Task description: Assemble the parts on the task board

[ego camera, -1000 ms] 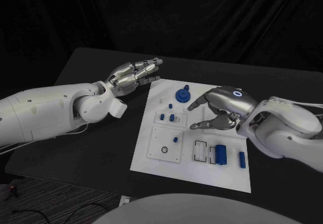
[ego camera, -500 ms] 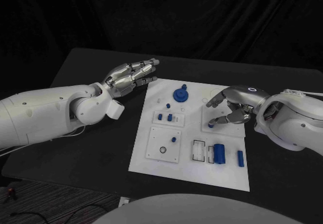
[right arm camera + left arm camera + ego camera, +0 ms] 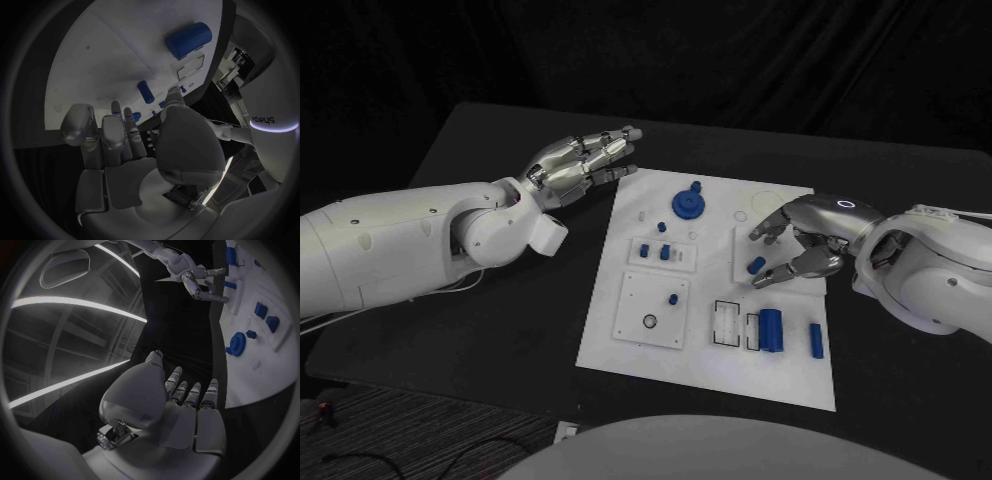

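Two bulky white arms, silver hands, left hand (image 3: 578, 160), right hand (image 3: 805, 240), "sharpa" lettering on wrist.

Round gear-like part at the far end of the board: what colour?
Blue: the round part stands out against the white board, clearest in the head view.

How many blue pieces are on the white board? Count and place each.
9: a round one at the far end, a tiny one beside it, two blocks mid-left, a peg above, a peg below, one by the right hand, a cylinder and a bar nearest; fingers may hide more.

Left hand (image 3: 581, 160) raised, fingers (image 3: 610, 140) straight, right hand (image 3: 805, 238) lowered, fingers curled, empty
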